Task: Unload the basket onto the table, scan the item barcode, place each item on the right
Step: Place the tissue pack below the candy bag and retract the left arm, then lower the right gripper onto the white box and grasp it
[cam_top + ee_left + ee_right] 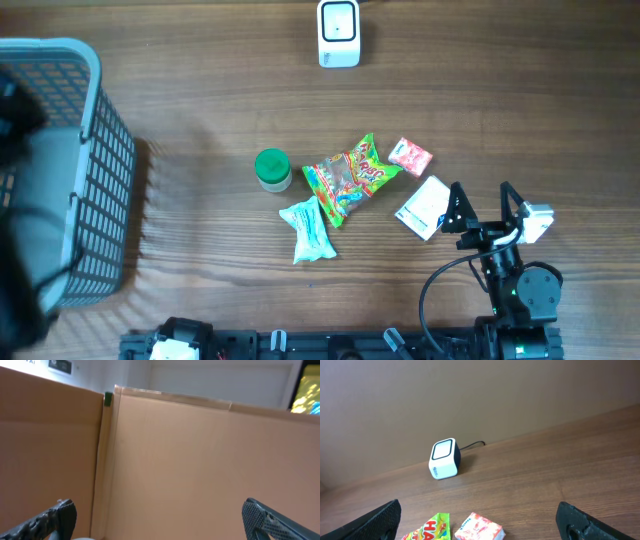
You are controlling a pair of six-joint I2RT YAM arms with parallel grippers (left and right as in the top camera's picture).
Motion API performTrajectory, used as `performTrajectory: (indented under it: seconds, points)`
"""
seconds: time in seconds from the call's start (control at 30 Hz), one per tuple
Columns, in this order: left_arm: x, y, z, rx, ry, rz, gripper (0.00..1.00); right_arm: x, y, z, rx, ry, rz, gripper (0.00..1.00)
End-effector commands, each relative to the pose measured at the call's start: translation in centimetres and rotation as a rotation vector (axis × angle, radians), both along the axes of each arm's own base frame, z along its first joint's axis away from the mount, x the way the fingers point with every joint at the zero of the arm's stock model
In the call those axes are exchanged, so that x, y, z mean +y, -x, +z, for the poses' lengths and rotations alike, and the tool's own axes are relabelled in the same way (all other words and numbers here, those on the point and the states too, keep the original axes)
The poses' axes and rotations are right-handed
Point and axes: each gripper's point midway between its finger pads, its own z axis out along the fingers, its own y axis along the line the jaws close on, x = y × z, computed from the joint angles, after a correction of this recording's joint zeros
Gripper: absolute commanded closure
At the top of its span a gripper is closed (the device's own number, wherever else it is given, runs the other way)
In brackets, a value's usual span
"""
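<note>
A basket (60,170) sits at the table's (200,100) left edge. The scanner (339,33) stands at the far side, centre. Mid-table, left to right: jar (272,169), candy bag (347,179), small packet (410,157), box (424,207); a pouch (308,231) lies nearer.

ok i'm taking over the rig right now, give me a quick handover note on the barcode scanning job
Left claw: open, empty, facing a brown panel.
Right claw: open, empty, just right of the white box.
Items: the green-lidded jar, gummy bag, pink packet, pale blue packet and white box lie mid-table. The scanner is at the far edge and the basket is on the left.
Done: nothing is at the scanner, and I cannot tell whether any item has been scanned.
Left: grasp an item, probably the white box, and show its barcode to the scanner.
</note>
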Motion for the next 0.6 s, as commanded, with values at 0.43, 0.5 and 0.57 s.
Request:
performTrajectory:
  seconds: [0.43,0.5,0.57]
  points:
    - [-2.3,20.3,-3.8,-0.431,-0.113,-0.373,0.00,9.6,4.4,0.4,0.141,-0.342,0.622,0.00]
    - [-3.4,19.7,-4.1,-0.413,-0.141,-0.424,0.00,10.8,5.6,0.3,0.228,-0.455,0.714,0.00]
    - [-4.1,19.4,-4.4,-0.402,-0.159,-0.456,0.00,11.6,6.6,1.4,0.208,-0.454,0.789,0.00]
